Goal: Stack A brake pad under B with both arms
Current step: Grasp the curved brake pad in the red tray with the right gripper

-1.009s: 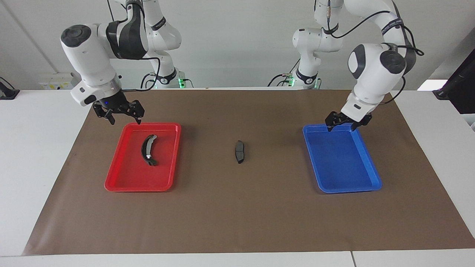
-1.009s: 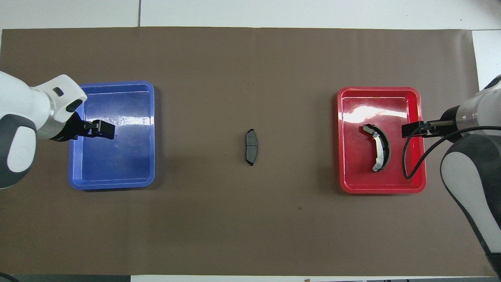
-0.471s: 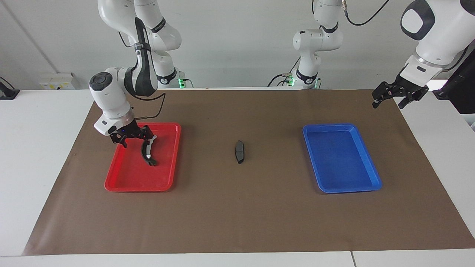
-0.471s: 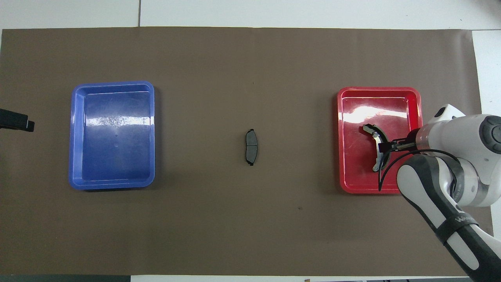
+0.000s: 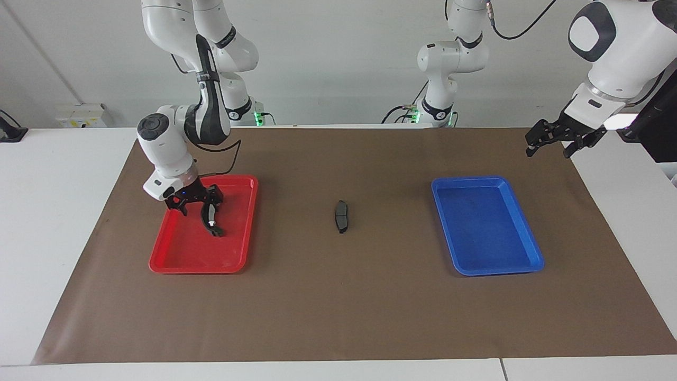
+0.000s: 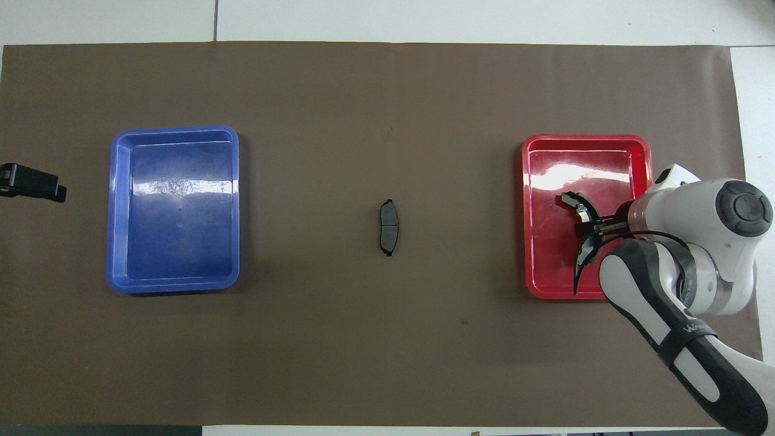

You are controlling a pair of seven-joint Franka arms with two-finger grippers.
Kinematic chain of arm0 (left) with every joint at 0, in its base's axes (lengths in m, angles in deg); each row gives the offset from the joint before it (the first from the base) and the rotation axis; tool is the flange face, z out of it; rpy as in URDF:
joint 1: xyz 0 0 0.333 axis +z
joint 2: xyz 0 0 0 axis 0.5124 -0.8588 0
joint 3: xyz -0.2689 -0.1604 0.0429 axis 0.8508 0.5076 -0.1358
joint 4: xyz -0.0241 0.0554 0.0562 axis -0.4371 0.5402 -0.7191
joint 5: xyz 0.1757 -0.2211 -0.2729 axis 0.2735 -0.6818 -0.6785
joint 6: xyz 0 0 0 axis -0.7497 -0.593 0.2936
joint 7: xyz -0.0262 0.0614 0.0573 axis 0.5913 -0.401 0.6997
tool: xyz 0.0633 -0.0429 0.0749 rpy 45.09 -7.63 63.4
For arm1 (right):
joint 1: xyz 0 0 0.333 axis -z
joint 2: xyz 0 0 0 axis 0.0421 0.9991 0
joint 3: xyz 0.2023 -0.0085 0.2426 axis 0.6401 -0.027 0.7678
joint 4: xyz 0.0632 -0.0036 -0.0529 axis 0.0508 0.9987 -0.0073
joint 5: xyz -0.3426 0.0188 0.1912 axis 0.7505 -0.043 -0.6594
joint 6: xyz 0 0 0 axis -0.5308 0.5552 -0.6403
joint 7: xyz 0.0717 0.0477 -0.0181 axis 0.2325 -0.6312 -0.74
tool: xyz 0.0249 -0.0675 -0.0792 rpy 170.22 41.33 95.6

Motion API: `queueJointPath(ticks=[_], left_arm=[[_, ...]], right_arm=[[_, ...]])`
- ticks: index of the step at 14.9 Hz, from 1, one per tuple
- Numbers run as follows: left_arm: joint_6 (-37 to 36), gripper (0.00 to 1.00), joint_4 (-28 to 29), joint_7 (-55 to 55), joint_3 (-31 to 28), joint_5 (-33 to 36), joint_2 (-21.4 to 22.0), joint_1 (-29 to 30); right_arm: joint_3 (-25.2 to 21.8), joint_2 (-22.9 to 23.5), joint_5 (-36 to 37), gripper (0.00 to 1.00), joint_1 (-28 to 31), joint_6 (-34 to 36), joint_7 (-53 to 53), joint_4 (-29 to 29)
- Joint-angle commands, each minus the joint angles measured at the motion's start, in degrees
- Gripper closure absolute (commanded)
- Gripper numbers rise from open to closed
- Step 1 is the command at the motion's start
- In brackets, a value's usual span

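Note:
The short flat dark brake pad (image 5: 341, 216) lies on the brown mat mid-table, also in the overhead view (image 6: 389, 227). The crescent brake shoe B (image 5: 211, 223) lies in the red tray (image 5: 201, 267); in the overhead view its ends (image 6: 572, 200) show beside the gripper. My right gripper (image 5: 200, 205) is low in the red tray, open, its fingers either side of the shoe's middle; it also shows in the overhead view (image 6: 590, 228). My left gripper (image 5: 547, 144) is open, empty and raised over the mat's edge at the left arm's end (image 6: 33, 184).
An empty blue tray (image 5: 497, 270) stands toward the left arm's end of the mat (image 6: 175, 130). The red tray's rim (image 6: 587, 139) lies toward the right arm's end. The right arm's forearm and cable hang over the tray's near corner.
My right gripper came almost straight down from high above the shoe. My left gripper rose from the blue tray and swung out past it to the mat's edge.

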Motion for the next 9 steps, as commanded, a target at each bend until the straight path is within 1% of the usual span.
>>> queueJointPath(ticks=[1,4,8,9], left_arm=[[0.1,0.00,1.6,-1.1,0.0,0.6,1.4,-0.5],[0.0,0.00,1.4,-1.1,0.2,0.6,1.4,-0.6],[0.0,0.00,1.3,-1.0,0.0,0.6,1.3,0.1],[0.0,0.00,1.3,-1.0,0.0,0.6,1.3,0.1]], right_arm=[[0.2,2.1,-1.1,0.01,-1.2,-3.3,-1.7,0.2],[0.2,2.1,-1.1,0.13,-1.4,-3.1,-1.7,0.1],[0.3,1.5,-1.1,0.13,-1.4,-0.2,-1.7,-0.6],[0.3,1.5,-1.1,0.16,-1.4,0.0,-1.7,-0.8]])
